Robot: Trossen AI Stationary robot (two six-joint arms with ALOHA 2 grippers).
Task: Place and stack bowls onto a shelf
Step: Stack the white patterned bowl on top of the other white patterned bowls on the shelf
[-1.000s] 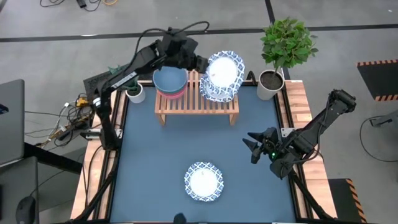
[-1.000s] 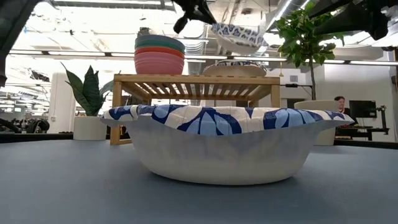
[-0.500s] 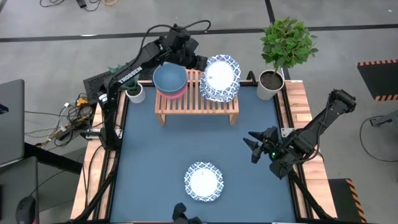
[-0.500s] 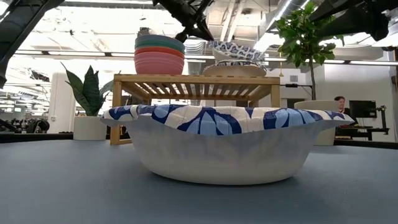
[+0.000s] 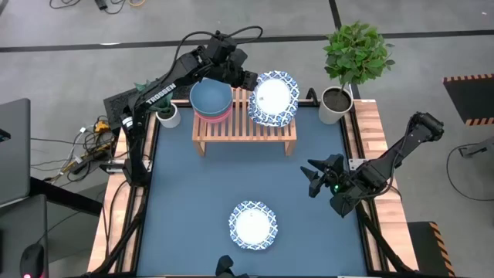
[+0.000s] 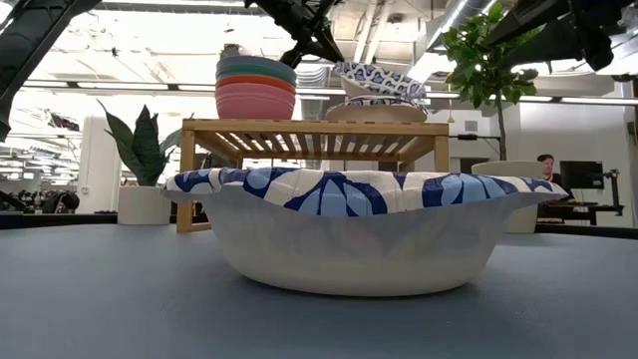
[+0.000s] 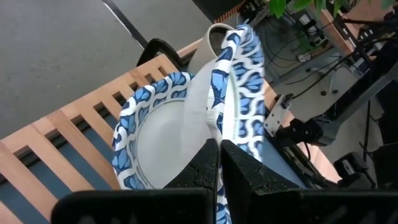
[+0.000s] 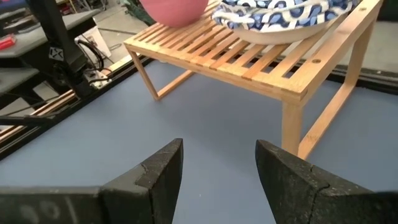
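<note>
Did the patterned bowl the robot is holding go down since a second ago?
Yes. In the low view the held bowl has dropped toward the bowl already on the shelf, and the left gripper has come down with it.

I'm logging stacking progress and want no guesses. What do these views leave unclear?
- Low view: the near patterned bowl blocks the table behind it.
- Whether the held patterned bowl rests fully on the one beneath: unclear, left gripper covers the contact.
- Pink bowl: cut off in the right wrist view.

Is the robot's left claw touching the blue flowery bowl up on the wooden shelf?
Touching. In the left wrist view the left gripper is shut on the rim of the tilted patterned bowl, above another patterned bowl on the shelf.
</note>
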